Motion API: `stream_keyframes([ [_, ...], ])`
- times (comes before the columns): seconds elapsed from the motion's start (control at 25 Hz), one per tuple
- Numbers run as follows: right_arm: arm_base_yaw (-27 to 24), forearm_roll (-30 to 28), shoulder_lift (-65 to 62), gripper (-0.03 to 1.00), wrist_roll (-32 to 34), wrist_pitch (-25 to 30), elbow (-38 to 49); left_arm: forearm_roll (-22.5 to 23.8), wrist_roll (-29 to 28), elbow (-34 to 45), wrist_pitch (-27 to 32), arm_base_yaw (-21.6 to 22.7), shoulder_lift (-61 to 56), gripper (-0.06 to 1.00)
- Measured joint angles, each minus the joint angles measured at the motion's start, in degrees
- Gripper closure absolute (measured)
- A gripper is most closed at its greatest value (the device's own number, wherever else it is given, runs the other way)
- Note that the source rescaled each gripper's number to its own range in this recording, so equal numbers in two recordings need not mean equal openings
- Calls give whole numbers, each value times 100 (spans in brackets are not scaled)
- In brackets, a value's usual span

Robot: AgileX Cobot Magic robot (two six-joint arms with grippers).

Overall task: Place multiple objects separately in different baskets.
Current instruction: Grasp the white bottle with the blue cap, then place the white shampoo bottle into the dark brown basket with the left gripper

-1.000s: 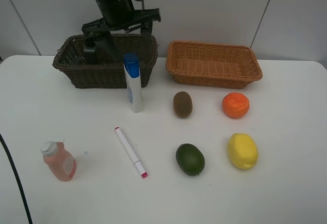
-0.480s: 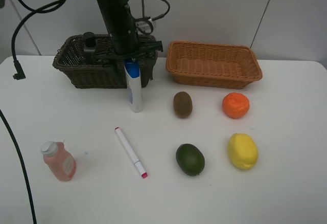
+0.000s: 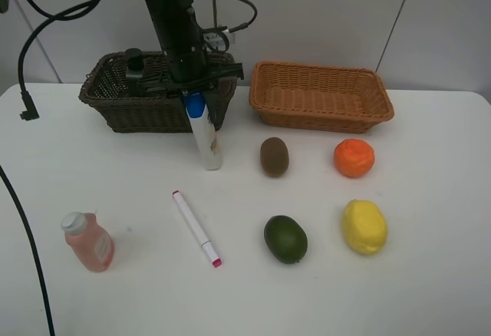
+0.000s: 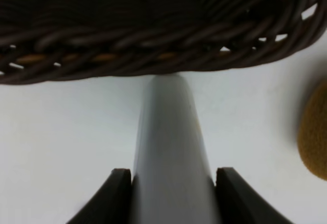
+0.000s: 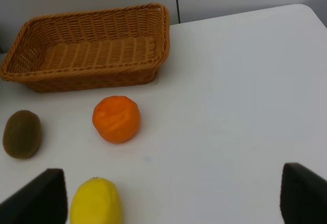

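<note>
Left gripper [image 3: 194,97] pinches the blue top of the white blue-capped tube [image 3: 209,143], upper left of the middle in the high view. The tube leans just in front of the dark brown basket [image 3: 107,110], where a black pump bottle [image 3: 134,64] stands. The light orange-tan basket [image 3: 322,113] sits at the upper right.

From the left wrist, both dark fingers [image 4: 110,198] press the tube's [image 4: 171,152] sides, with the brown basket's rim [image 4: 127,50] just beyond.

From the right wrist, the right gripper [image 5: 171,196] is spread wide with nothing in it. The orange [image 5: 116,119], brown kiwi [image 5: 21,133] and yellow lemon [image 5: 96,203] lie near the tan basket [image 5: 87,55].
</note>
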Motion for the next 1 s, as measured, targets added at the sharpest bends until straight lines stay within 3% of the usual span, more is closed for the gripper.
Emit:
stream_keyframes([
  [0.16,0,0,0,0,0,0,0,-31,206,-144,5,5,-238,62],
  [0.48,0,0,0,0,0,0,0,-105,715,-1983,5,380,-590,62],
  [0.72,0,0,0,0,0,0,0,-19,766,-2107,5,954,-103,62],
  [1.0,0,0,0,0,0,0,0,139,1294,-2107,-1,1119,518,62],
])
